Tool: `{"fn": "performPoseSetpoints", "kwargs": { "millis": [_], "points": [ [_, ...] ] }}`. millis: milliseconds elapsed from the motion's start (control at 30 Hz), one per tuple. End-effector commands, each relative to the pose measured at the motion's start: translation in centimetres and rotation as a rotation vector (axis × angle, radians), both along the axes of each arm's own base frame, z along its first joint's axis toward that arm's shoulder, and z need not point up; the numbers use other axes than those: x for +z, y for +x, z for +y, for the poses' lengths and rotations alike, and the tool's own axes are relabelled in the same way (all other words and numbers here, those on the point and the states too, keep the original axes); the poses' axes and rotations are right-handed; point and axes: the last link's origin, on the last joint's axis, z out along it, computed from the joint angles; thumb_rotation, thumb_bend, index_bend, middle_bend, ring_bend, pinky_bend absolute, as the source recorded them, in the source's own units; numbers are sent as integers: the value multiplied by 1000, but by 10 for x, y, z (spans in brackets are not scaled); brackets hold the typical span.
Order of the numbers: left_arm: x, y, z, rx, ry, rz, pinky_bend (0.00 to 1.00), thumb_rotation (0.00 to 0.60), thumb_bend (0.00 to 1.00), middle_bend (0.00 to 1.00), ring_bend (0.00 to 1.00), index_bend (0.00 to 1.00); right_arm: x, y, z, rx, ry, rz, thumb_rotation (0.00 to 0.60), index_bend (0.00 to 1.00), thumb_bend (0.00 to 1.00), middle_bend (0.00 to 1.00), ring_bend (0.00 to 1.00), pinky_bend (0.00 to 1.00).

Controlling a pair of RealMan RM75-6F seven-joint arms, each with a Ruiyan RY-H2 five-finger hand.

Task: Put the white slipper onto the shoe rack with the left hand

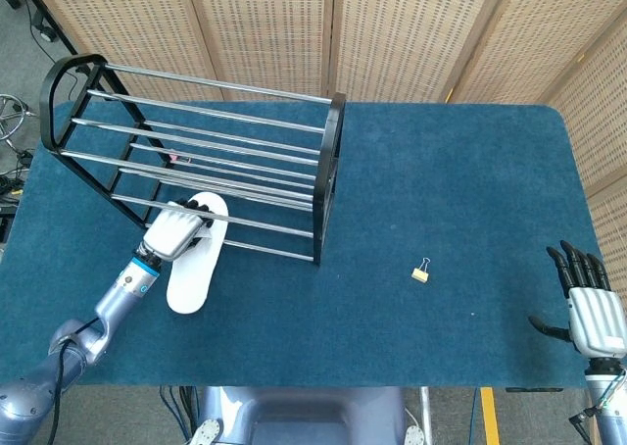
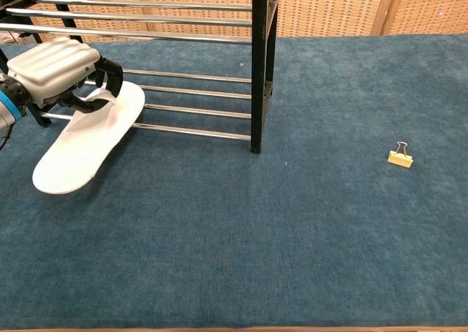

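The white slipper [image 1: 190,284] [image 2: 79,153] lies at the front of the black shoe rack [image 1: 329,171] [image 2: 259,69]. Its toe end rests over the lowest metal bars and its heel hangs just above the blue table. My left hand [image 1: 173,231] [image 2: 55,70] grips the slipper's toe end, with its fingers curled over the strap there. The toe itself sticks out past the hand. My right hand [image 1: 591,303] hovers at the table's front right corner, fingers spread and holding nothing; it appears only in the head view.
A small binder clip [image 1: 420,271] [image 2: 399,157] lies on the blue table [image 1: 460,171] to the right of the rack. The rack's silver bars run leftward from its black end frame. Woven folding screens stand behind the table.
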Motion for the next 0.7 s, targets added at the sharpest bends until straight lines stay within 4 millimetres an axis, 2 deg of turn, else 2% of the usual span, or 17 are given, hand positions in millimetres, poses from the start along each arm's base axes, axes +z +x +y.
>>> {"fn": "performPoseSetpoints", "kwargs": {
  "millis": [33, 700],
  "points": [
    [-1, 2, 3, -2, 0, 13, 611, 600, 576, 572, 504, 726, 0, -1, -1, -2, 0, -3, 600, 0, 0, 0, 0, 0],
    [-5, 10, 22, 18, 6, 49, 611, 600, 573, 572, 504, 726, 2, -6, -4, -26, -6, -3, 600, 0, 0, 0, 0, 0]
  ]
}}
